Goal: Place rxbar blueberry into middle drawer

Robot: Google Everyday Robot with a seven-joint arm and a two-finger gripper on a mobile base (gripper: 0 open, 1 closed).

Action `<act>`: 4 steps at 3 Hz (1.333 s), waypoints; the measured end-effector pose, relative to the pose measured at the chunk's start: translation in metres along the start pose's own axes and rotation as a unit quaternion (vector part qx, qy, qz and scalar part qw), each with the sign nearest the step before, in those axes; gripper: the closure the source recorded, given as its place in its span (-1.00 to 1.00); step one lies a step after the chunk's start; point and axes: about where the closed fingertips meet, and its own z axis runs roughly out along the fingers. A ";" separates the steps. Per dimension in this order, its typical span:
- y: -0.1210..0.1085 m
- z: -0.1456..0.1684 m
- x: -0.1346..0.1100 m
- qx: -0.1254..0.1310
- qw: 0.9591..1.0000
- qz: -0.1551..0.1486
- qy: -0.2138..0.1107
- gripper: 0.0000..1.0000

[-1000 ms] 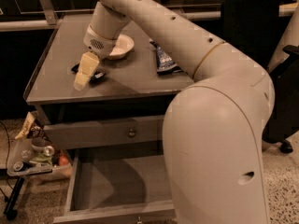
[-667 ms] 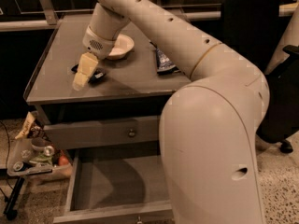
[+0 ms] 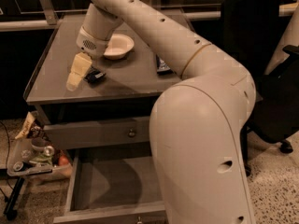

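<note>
A small dark blue flat packet (image 3: 95,76), which looks like the rxbar blueberry, lies on the grey cabinet top (image 3: 131,78) near its front left. My gripper (image 3: 77,73) points down at the cabinet top just left of the packet, touching or almost touching it. The middle drawer (image 3: 71,185) is pulled open below, a wide shallow grey tray with nothing showing in it. My arm's big white elbow covers its right part.
A white bowl (image 3: 117,45) sits behind the gripper. A second dark wrapped bar (image 3: 162,65) lies to the right, half hidden by my arm. The top drawer with a round knob (image 3: 132,133) is closed. A clutter tray (image 3: 32,160) stands left on the floor, a black chair (image 3: 261,55) right.
Almost nothing. The gripper has edged slightly left beside the dark packet. The packet, bowl and drawer have not moved.
</note>
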 end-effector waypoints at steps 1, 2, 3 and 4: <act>-0.001 0.001 -0.005 0.003 1.000 -0.007 0.005 -1.00; -0.013 0.005 0.004 0.008 1.000 0.005 0.011 -1.00; -0.020 0.010 0.010 0.010 1.000 0.012 0.017 -1.00; -0.020 0.010 0.010 0.010 1.000 0.012 0.017 -0.63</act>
